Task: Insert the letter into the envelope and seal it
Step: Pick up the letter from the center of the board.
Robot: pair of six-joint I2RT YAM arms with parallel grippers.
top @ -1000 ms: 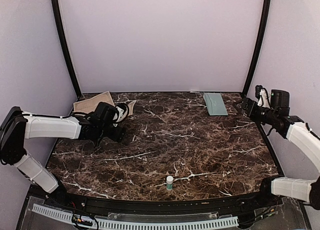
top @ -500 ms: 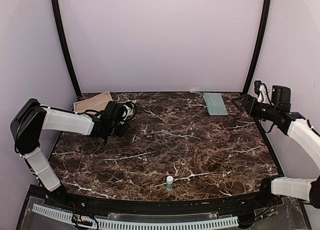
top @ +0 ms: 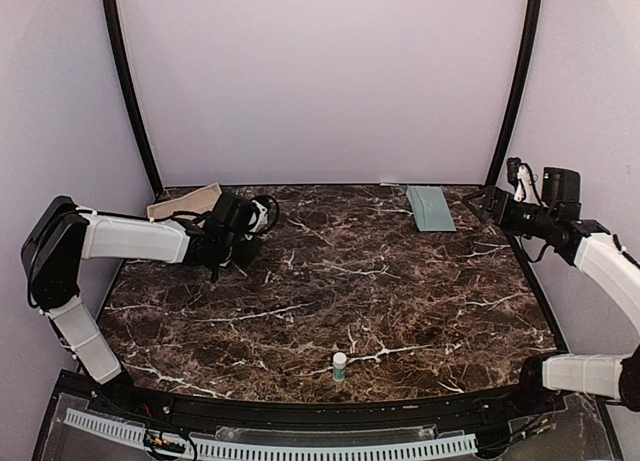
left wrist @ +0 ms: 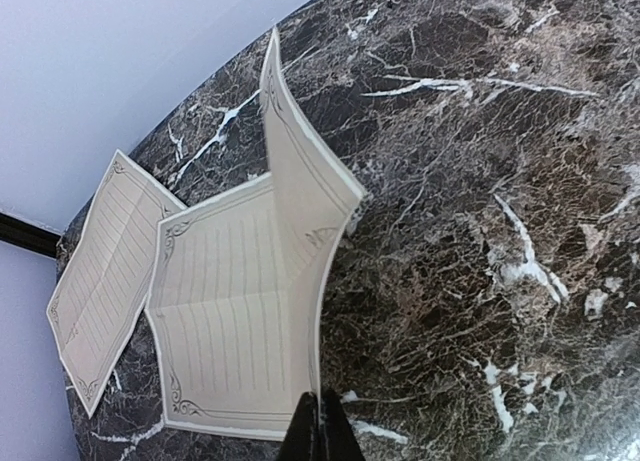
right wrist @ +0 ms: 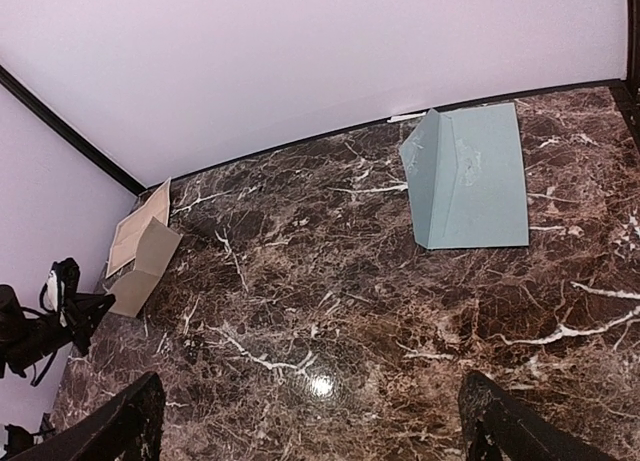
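Left gripper (left wrist: 320, 421) clenched, apparently on near edge of letter (left wrist: 240, 316) (contact mostly hidden), far left. Envelope (top: 430, 208) far right, well apart from letter, long axis near-to-far, flap on left side. Right gripper (right wrist: 310, 411) open, nearer envelope than letter.

Overhead rear and wrist views share the table (top: 400, 311).

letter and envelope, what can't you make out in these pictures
- letter: the left arm mostly covers it in the top view; in the left wrist view the left claw is cut off by the bottom edge.
- envelope: its inside is hidden by its own paper in both views showing it.
- glue stick: too small in the top view to read; outside both wrist views.
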